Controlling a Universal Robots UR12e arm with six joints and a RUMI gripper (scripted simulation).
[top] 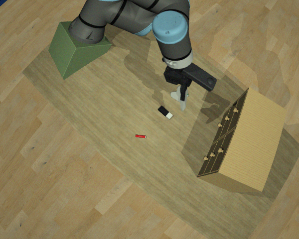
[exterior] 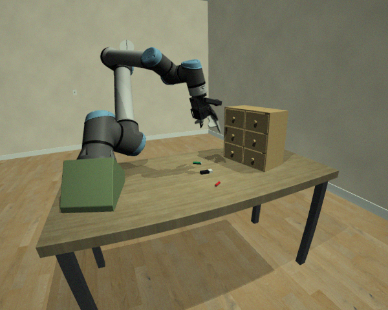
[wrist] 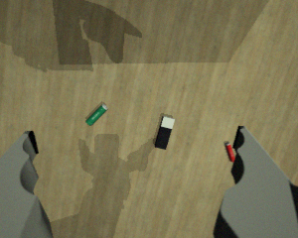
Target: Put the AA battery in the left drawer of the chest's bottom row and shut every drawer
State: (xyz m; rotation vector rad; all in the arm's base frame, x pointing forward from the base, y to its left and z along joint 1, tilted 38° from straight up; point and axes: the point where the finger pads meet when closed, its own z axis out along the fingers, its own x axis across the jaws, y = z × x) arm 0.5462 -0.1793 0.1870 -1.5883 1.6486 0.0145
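The pincer [top: 179, 101] [exterior: 210, 128] [wrist: 137, 130] gapes wide, gripping nothing; green cylinder [top: 188, 95] [exterior: 196, 163] [wrist: 96, 115] and red cylinder [top: 140, 136] [exterior: 217, 183] [wrist: 230, 152] lie on the bench [top: 105, 102] [exterior: 174, 196] [wrist: 189, 198]; bottom-left drawer [top: 220, 125] [exterior: 231, 154] looks closed; all the task likely remains.

Green AA battery [top: 188, 95] [exterior: 196, 163] [wrist: 96, 115] flat on table [top: 105, 115] [exterior: 174, 203] [wrist: 189, 198]; upright wooden chest [top: 252, 144] [exterior: 277, 140], drawers [top: 227, 141] [exterior: 259, 127] shut

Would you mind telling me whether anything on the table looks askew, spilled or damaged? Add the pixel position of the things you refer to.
Nothing stands out: the chest [top: 255, 139] [exterior: 276, 140] stands upright with its drawers apparently shut, and the green cylinder [exterior: 196, 163] [wrist: 96, 114], red cylinder [top: 140, 136] [exterior: 217, 183] [wrist: 230, 152] and black-and-white block [top: 165, 112] [exterior: 205, 172] [wrist: 164, 132] lie apart without visible damage.
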